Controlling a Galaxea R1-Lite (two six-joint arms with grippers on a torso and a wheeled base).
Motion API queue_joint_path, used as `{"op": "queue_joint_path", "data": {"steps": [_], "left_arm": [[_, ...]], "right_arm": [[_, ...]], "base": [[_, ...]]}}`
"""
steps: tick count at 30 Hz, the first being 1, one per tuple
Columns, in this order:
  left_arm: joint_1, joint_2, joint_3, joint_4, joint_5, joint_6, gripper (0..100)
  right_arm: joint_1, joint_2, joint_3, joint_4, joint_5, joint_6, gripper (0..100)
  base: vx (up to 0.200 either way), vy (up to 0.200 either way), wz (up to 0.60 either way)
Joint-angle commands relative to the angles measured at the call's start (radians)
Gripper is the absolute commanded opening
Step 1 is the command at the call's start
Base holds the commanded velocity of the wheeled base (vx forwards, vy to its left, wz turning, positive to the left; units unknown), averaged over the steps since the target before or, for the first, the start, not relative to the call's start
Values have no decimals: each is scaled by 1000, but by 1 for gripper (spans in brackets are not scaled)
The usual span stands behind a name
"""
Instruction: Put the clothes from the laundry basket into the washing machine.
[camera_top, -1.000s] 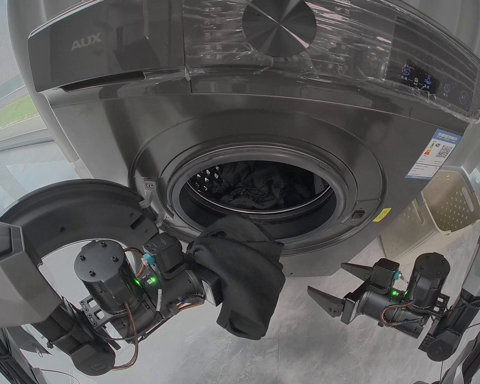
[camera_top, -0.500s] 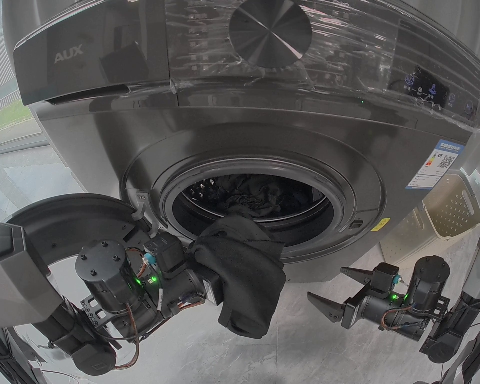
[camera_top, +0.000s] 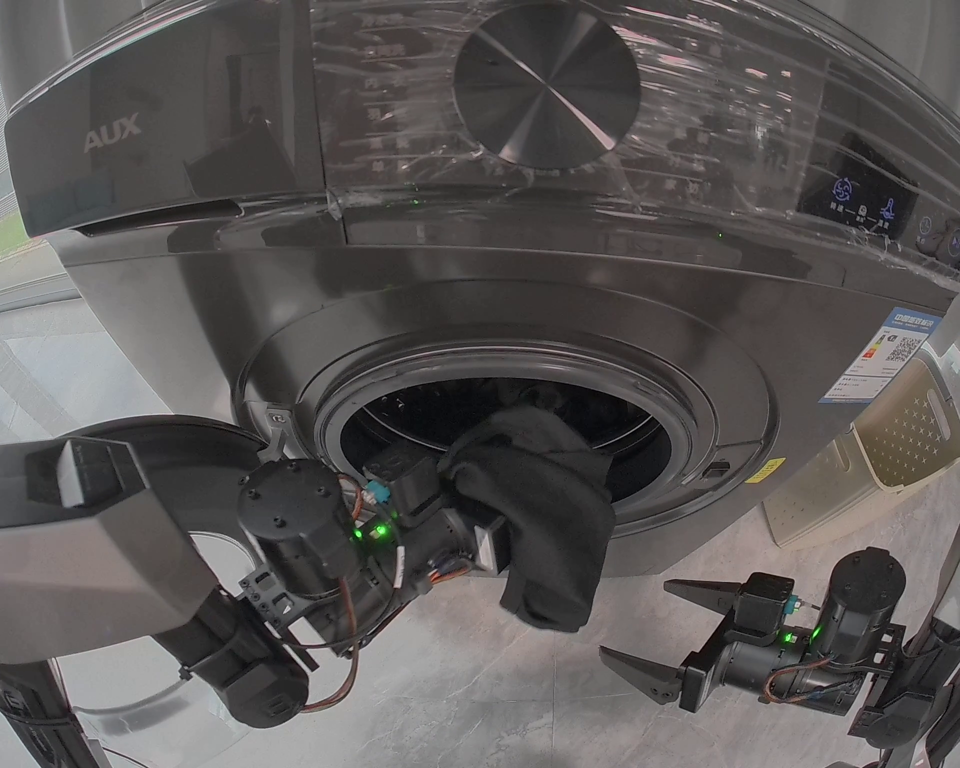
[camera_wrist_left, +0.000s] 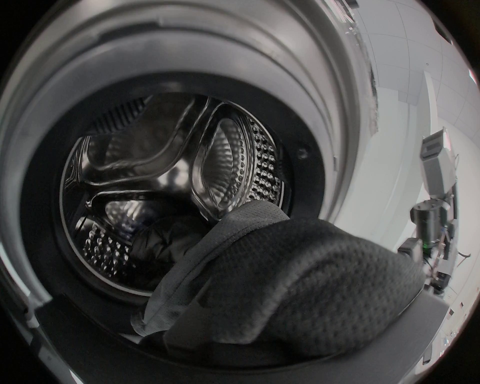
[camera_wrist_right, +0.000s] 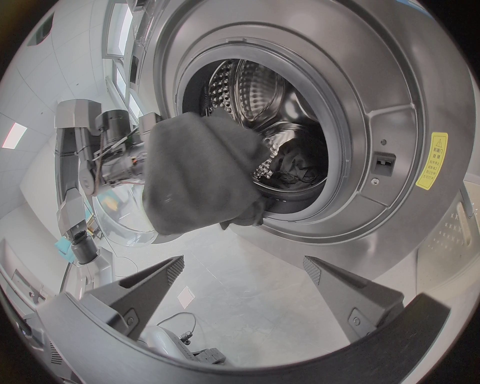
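Head view, left pincer (camera_top: 492, 538) gripping dark garment (camera_top: 556, 512)

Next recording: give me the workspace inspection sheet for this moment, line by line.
Surface: grey stone-look floor in front of the washing machine.
Job's things: door open; dark garment hanging across the rim of the opening; more dark clothes in the drum; laundry basket to the right of the machine.
Clutter: nothing seen.
Claws: left claw under the garment, at the opening; right claw open, empty, well above the floor.
Cables: loose wires behind the left claw; one cord on the floor.
Surroundings: plastic film over the control panel.
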Motion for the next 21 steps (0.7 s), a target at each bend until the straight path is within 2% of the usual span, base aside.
{"op": "queue_joint_path", "data": {"steps": [1, 11, 14, 15, 21], "left_arm": [[7, 166, -203, 3, 36, 1, 0], [49, 350, -442, 21, 46, -1, 0], [82, 387, -539, 59, 48, -2, 0], [102, 404, -606, 105, 48, -5, 0], [122, 453, -786, 234, 49, -7, 0]], "right_arm": [[25, -19, 12, 0, 0, 1, 100], [38, -19, 15, 0, 0, 3, 100], [38, -17, 15, 0, 0, 3, 100], [38, -16, 15, 0, 1, 3, 100], [38, -10, 13, 0, 1, 3, 100]], "base": [[0, 0, 0], [0, 0, 0], [0, 0, 0], [0, 0, 0], [0, 0, 0]]}}
